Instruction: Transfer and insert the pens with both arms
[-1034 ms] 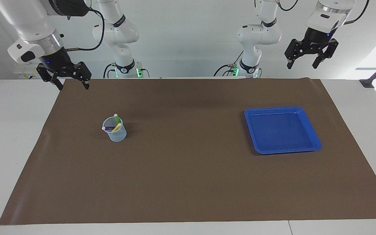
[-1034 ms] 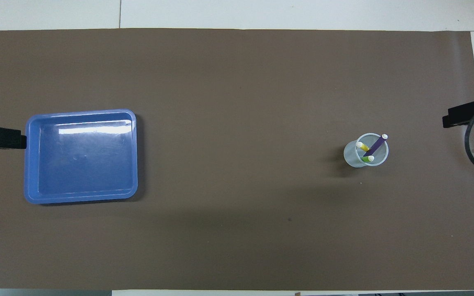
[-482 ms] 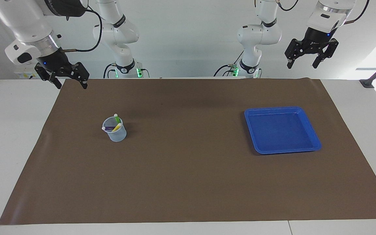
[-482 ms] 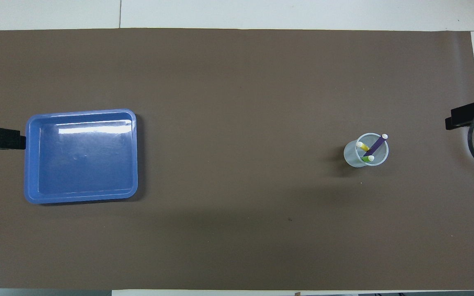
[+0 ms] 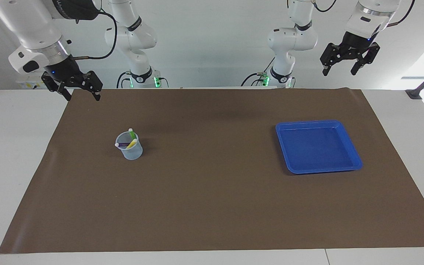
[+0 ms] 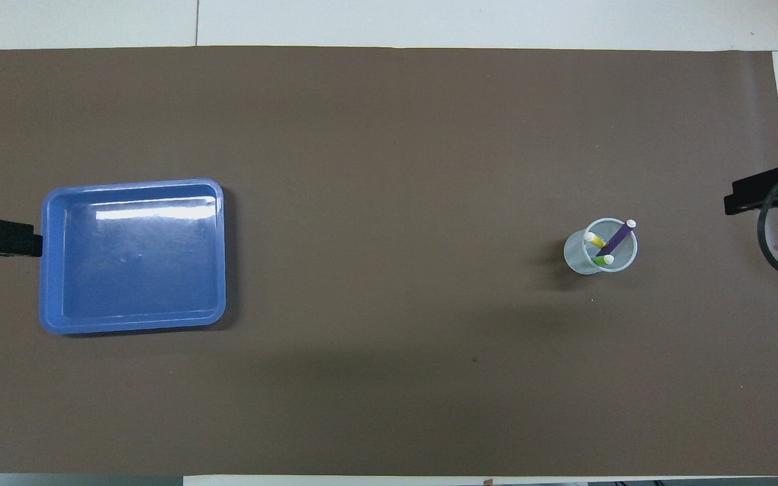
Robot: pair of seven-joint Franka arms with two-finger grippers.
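Three pens stand together in a translucent cup [image 5: 129,147] on the brown mat, toward the right arm's end of the table: a purple pen [image 6: 617,237], a green pen [image 6: 601,260] and a yellow pen [image 6: 593,239], whitish ends up. My right gripper [image 5: 82,97] hangs open and empty over the middle of the mat's edge at the right arm's end, well apart from the cup. High over the table's edge at the left arm's end, my left gripper [image 5: 339,72] is open and holds nothing.
An empty blue tray [image 5: 318,147] lies on the mat toward the left arm's end. Two smaller white arms [image 5: 134,40] with green lights stand at the robots' side of the table. A black clamp [image 5: 414,94] sits near the left arm's corner.
The right gripper drifted slightly outward and came back. The left gripper shifted a little. Cup, pens and tray have not moved.
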